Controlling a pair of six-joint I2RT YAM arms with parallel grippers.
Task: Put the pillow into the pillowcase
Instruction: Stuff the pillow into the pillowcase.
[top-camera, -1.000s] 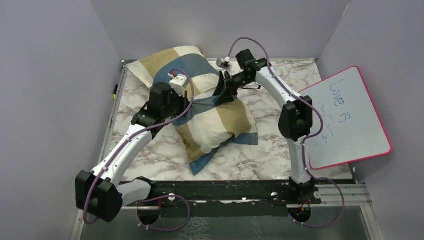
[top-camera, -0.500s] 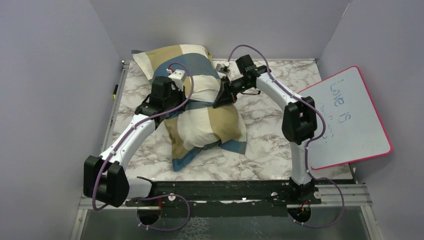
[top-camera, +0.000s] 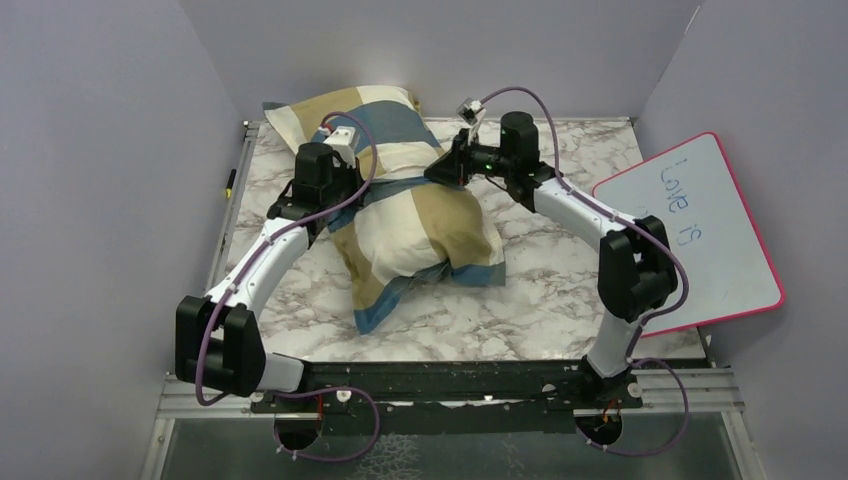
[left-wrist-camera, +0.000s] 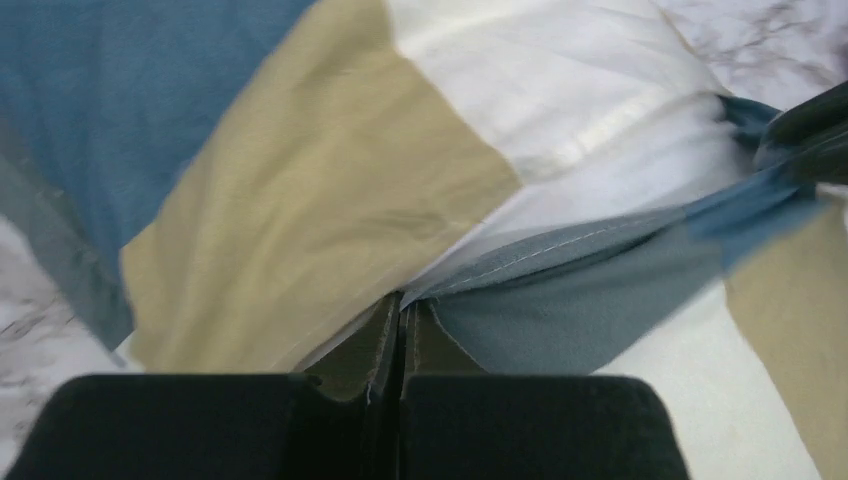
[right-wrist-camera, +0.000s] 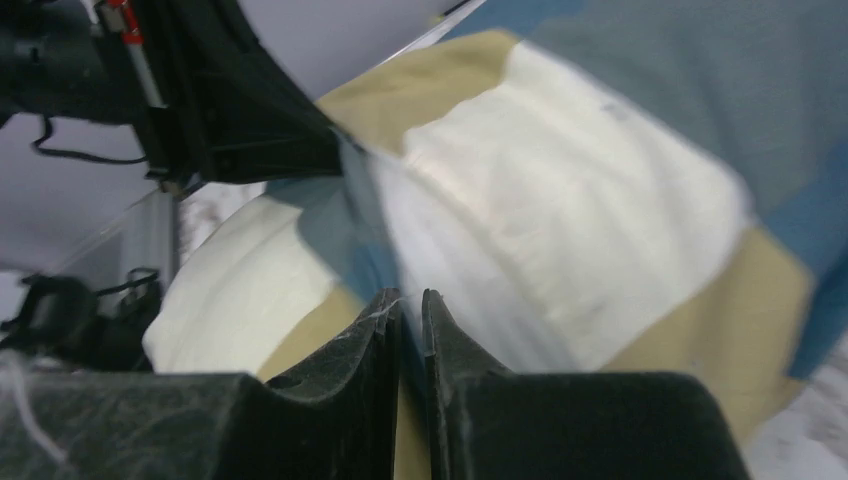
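1 pillowcase (top-camera: 420, 230) on worktop (top-camera: 560, 265); left end effector (left-wrist-camera: 400, 305) and right end effector (right-wrist-camera: 408, 300) each pinch its blue hem, stretched between them.

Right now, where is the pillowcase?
Top view: the pillowcase lies left of centre on the marble table, stretched between the left gripper and right gripper, which both pinch its hem.

I'm driving two arms, the left arm (top-camera: 258, 266) and right arm (top-camera: 575, 203), each built of white link shells and blocky black joint housings. A purple cable (top-camera: 510, 89) loops along each. A green light (top-camera: 487, 153) glows upper centre in the overhead view. The left pincer (left-wrist-camera: 400, 300) has matte black fingers (left-wrist-camera: 345, 365); the black base rail (top-camera: 440, 378) carries silver screws.
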